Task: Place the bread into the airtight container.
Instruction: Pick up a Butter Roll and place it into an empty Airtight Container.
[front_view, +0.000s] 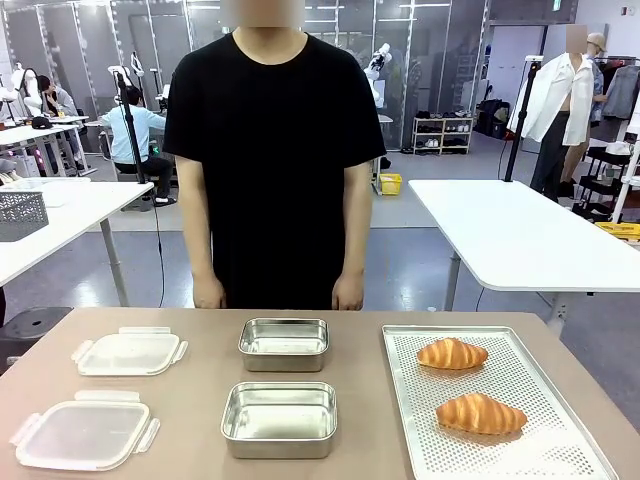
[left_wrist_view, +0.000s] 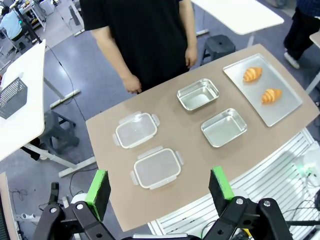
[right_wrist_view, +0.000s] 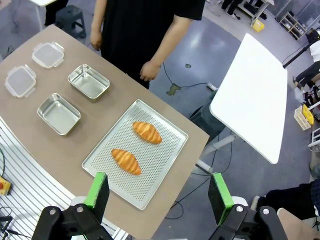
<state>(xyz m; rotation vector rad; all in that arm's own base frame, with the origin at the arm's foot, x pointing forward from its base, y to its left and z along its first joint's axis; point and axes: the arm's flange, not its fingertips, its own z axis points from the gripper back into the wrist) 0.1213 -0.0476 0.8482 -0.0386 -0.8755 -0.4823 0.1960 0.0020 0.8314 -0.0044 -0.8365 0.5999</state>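
Croissants (front_view: 452, 353) rest on the tray (front_view: 420, 430); left end effector (left_wrist_view: 159, 189) and right end effector (right_wrist_view: 159, 192) gape wide, empty.

You'll find the left gripper (left_wrist_view: 160, 189) and right gripper (right_wrist_view: 159, 192) alike: black linked fingers, round silver pivot pins, bright green pads (left_wrist_view: 99, 191). Beyond the table (front_view: 200, 395), the person (front_view: 272, 150) wears a black short-sleeved T-shirt.
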